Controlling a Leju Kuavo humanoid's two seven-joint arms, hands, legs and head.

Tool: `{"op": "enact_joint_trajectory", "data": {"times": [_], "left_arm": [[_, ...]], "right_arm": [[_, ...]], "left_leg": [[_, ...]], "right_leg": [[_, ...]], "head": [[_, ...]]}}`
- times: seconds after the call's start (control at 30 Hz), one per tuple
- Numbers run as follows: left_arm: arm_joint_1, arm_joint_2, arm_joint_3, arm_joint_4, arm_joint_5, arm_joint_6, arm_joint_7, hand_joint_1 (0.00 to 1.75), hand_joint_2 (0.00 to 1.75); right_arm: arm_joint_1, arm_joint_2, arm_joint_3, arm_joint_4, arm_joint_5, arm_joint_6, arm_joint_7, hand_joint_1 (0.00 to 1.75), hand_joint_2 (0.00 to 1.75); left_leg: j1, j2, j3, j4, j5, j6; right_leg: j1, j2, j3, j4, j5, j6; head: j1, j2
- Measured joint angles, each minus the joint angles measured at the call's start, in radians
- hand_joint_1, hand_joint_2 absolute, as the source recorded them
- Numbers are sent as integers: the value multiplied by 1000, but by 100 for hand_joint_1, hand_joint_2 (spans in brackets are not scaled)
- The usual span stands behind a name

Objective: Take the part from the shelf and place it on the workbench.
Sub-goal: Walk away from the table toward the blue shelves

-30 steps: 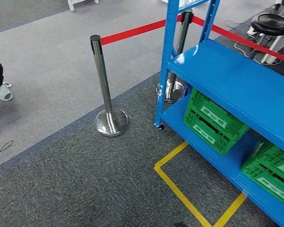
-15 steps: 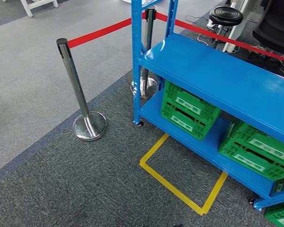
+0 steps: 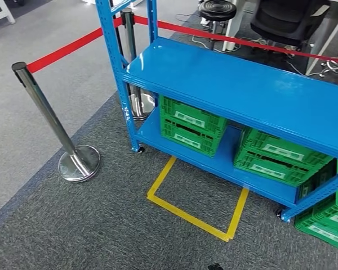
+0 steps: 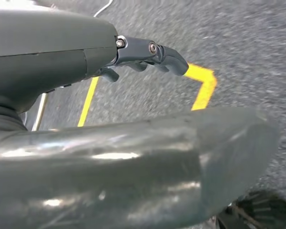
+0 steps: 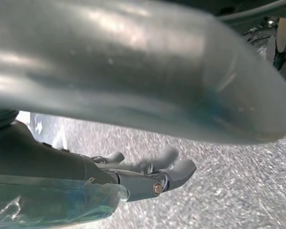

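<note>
A blue metal shelf stands ahead in the head view, its middle board bare. On its lower board sit four green crates; what they hold is hidden. My left hand hangs over the grey carpet beside a yellow tape line, its dark fingers stretched out and holding nothing. My right hand also hangs above the carpet, fingers extended and empty.
A yellow tape square marks the carpet in front of the shelf. A chrome post with a red belt stands to the left. More green crates sit on the floor at the right. A stool and a chair stand behind the shelf.
The whole picture has shifted: the camera has turned toward the shelf, which now sits in the middle of the view with more crates showing. Nothing on the shelf has moved.
</note>
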Motion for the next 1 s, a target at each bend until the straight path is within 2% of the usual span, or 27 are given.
{"op": "enact_joint_trajectory", "data": {"times": [0.03,0.07,0.1,0.13,0.17,0.2,0.27,0.3,0.33,0.37,0.4,0.43,0.5,0.53,0.57,0.63,0.67,0.7,0.77,0.8,0.83,0.87,0.9,0.93,0.97,1.0], "left_arm": [[-1,0,0,0,0,0,0,0,0],[-2,0,0,0,-1,0,0,0,0],[-3,0,0,0,-1,0,0,0,0],[-5,-1,0,0,-1,0,0,0,0],[-5,-2,0,0,-1,-1,0,0,0],[-5,-2,0,0,-1,-1,0,0,0],[-2,-1,0,0,-5,-1,10,0,0],[0,0,-1,0,-10,-1,21,0,0],[1,1,-2,0,-16,-2,35,0,0],[1,1,-4,0,-21,-2,46,0,0],[0,0,-5,0,-23,-3,54,0,0],[-1,0,-6,0,-24,-4,58,0,0],[-1,-1,-7,0,-23,-5,60,0,0],[-1,-1,-7,0,-23,-5,60,0,0],[-1,-1,-7,0,-22,-6,61,0,0],[-4,-1,-7,0,-21,-7,63,0,0],[-6,-1,-7,0,-21,-7,63,0,0],[-6,-1,-7,0,-21,-7,63,0,0],[-5,-3,-7,0,-21,-7,63,0,0],[-2,-4,-7,1,-21,-7,64,0,0],[-1,-3,-7,1,-20,-8,65,0,0],[0,-3,-7,1,-19,-9,66,0,0],[1,-3,-7,1,-18,-11,67,0,0],[0,-3,-7,1,-17,-13,68,0,0],[0,-3,-7,1,-17,-15,68,0,0],[0,-4,-6,1,-16,-16,68,0,0]], "right_arm": [[-1,0,0,0,0,0,0,0,0],[0,0,0,0,0,0,0,0,0],[3,0,0,0,0,0,1,0,0],[8,0,0,0,0,0,1,0,0],[11,0,0,0,0,0,2,0,0],[12,0,0,0,0,0,3,0,0],[8,-1,0,0,1,0,7,0,0],[6,-1,0,0,3,0,10,0,0],[5,-1,0,0,5,0,12,0,0],[5,-1,0,0,7,0,15,0,0],[6,-1,1,0,9,0,18,0,0],[6,-1,1,0,9,0,19,0,0],[5,-1,1,0,9,-1,21,0,0],[3,-1,1,0,9,-1,21,0,0],[1,-1,1,0,9,-2,21,0,0],[0,-1,1,0,9,-2,20,0,0],[0,-1,1,0,9,-3,20,0,0],[-1,-2,1,0,9,-3,21,0,0],[-2,-2,0,0,9,-3,22,0,0],[-3,-2,0,0,8,-3,22,0,0],[-3,-2,0,0,8,-3,22,0,0],[-2,-2,0,0,8,-2,22,0,0],[-1,-2,0,0,8,-2,22,0,0],[-1,-2,0,0,8,-2,22,0,0],[-1,-2,0,0,8,-2,22,0,0],[-2,-2,0,0,7,-2,22,0,0]], "left_leg": [[3,-17,15,-35,6,3],[3,-25,21,-51,4,8],[2,-15,22,-54,3,17],[1,-3,22,-56,5,26],[0,9,23,-58,8,34],[0,23,24,-61,10,42],[-5,51,24,-62,10,51],[-8,67,24,-62,9,53],[-11,82,25,-61,8,54],[-13,97,26,-61,7,55],[-14,110,28,-61,5,55],[-15,121,32,-61,3,53],[-19,141,41,-60,-4,45],[-21,150,44,-59,-7,41],[-23,160,46,-58,-8,36],[-21,175,49,-60,-10,25],[-19,163,48,-55,-17,19],[-18,141,40,-34,-35,13],[-15,86,-6,69,-96,6],[-15,72,-40,137,-126,4],[-15,66,-69,192,-143,4],[-15,63,-86,218,-141,3],[-14,61,-85,204,-117,3],[-12,55,-66,157,-79,3],[-8,35,-38,92,-40,1],[-3,10,-9,25,-13,1]], "right_leg": [[0,13,-5,1,2,7],[-1,25,-11,0,5,15],[-4,37,-16,-4,9,23],[-6,36,-19,-6,10,30],[-5,18,-26,4,3,34],[-2,-11,-40,31,-16,37],[2,-76,-93,149,-83,38],[2,-92,-124,218,-114,38],[2,-100,-144,266,-131,38],[2,-104,-145,278,-129,37],[3,-108,-125,249,-109,35],[4,-118,-88,188,-78,32],[11,-164,-11,56,-34,23],[14,-180,9,20,-25,18],[18,-185,15,5,-24,12],[18,-159,9,4,-19,1],[16,-147,8,1,-17,-5],[13,-135,9,-2,-13,-11],[9,-111,9,-5,-9,-19],[8,-97,7,-5,-7,-20],[8,-82,5,-5,-6,-21],[7,-67,4,-5,-6,-20],[5,-50,4,-4,-5,-19],[3,-34,5,-4,-3,-16],[1,-19,4,-4,-2,-12],[2,-4,1,0,-1,-6]], "head": [[0,0],[-1,0],[-1,0],[0,0],[2,0],[6,0],[12,0],[13,0],[13,0],[13,0],[13,0],[13,0],[12,0],[12,0],[11,0],[11,0],[10,0],[9,0],[5,0],[5,0],[5,0],[5,0],[5,0],[5,0],[5,0],[3,0]]}}
